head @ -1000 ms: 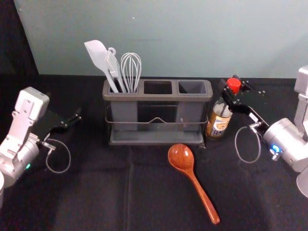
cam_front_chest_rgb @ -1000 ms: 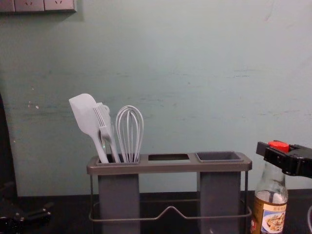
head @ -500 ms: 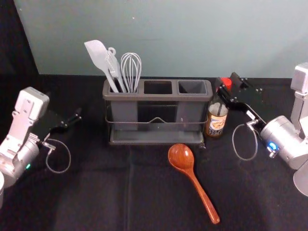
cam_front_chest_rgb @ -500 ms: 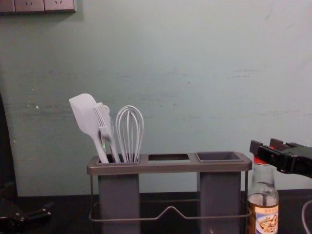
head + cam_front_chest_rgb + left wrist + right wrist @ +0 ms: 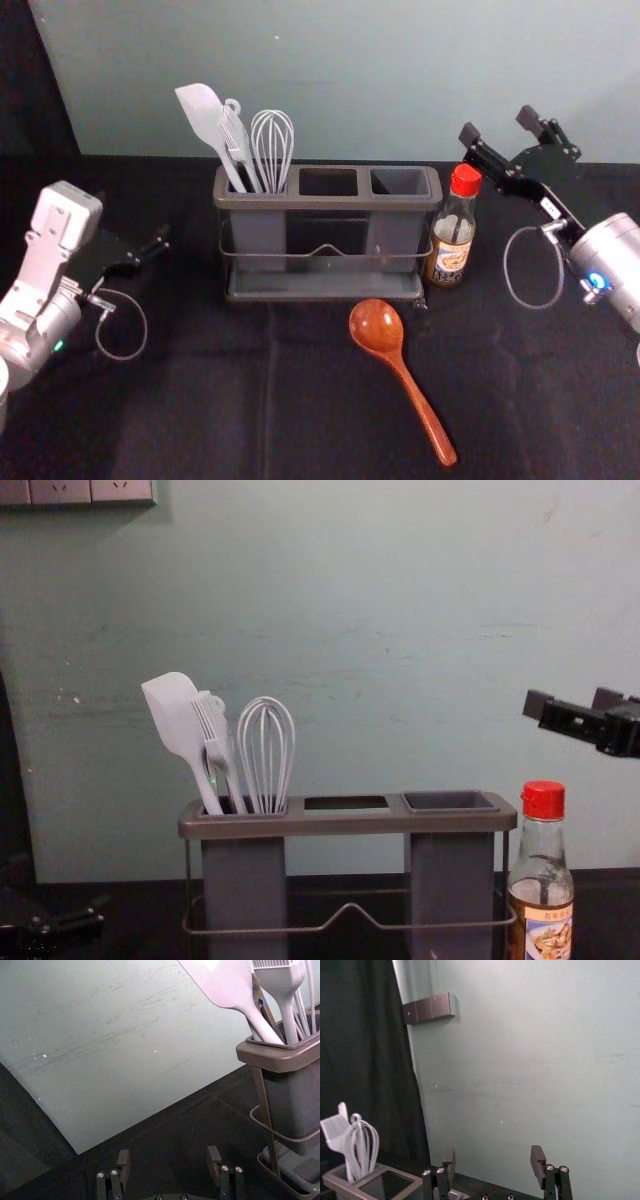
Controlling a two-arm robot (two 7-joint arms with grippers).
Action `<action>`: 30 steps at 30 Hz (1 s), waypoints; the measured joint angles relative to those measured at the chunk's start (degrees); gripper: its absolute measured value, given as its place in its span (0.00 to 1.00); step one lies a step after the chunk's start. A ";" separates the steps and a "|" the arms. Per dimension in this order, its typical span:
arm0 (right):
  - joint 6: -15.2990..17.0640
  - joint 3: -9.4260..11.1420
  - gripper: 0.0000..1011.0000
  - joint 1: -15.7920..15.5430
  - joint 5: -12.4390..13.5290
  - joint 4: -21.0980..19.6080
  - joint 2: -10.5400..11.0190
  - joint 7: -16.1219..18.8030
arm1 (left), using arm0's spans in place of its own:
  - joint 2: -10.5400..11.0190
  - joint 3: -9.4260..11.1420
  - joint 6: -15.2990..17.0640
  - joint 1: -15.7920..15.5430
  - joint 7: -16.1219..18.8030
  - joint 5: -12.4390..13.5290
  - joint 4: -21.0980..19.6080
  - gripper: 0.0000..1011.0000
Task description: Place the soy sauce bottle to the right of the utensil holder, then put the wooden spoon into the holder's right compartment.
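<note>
My right gripper (image 5: 500, 127) is open above and to the right of the soy sauce bottle (image 5: 453, 235), clear of its red cap; its open fingers also show in the right wrist view, the gripper (image 5: 493, 1165) holding nothing. Upright, the bottle stands close beside the right end of the grey utensil holder (image 5: 327, 201). In front of the holder the wooden spoon (image 5: 402, 372) lies on the cloth, bowl toward the holder. The holder's right compartment (image 5: 450, 801) is empty. Parked at the left is my left gripper (image 5: 150, 250), an open gripper (image 5: 169, 1162) in its wrist view.
A white spatula (image 5: 209, 125), a brush and a whisk (image 5: 272, 148) stand in the holder's left compartment. Behind the black-covered table (image 5: 200, 400) rises a pale green wall.
My right gripper has let go of the bottle and risen up and away to the right. The bottle came a little leftward, closer to the holder. The left arm stayed still.
</note>
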 joint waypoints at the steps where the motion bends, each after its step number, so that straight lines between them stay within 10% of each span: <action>1: 0.06 0.05 0.96 -0.29 0.05 -0.62 0.17 0.00 | 0.00 0.00 0.00 0.00 0.00 0.00 0.00 0.99; 15: 0.62 -2.94 0.99 -10.24 -0.13 -11.34 5.73 3.78 | 0.00 0.00 0.00 0.00 0.00 0.00 0.00 0.99; 30: 3.23 -9.36 0.99 -14.71 -3.79 -10.11 8.41 5.01 | 0.00 0.00 0.00 0.00 0.00 0.00 0.00 0.99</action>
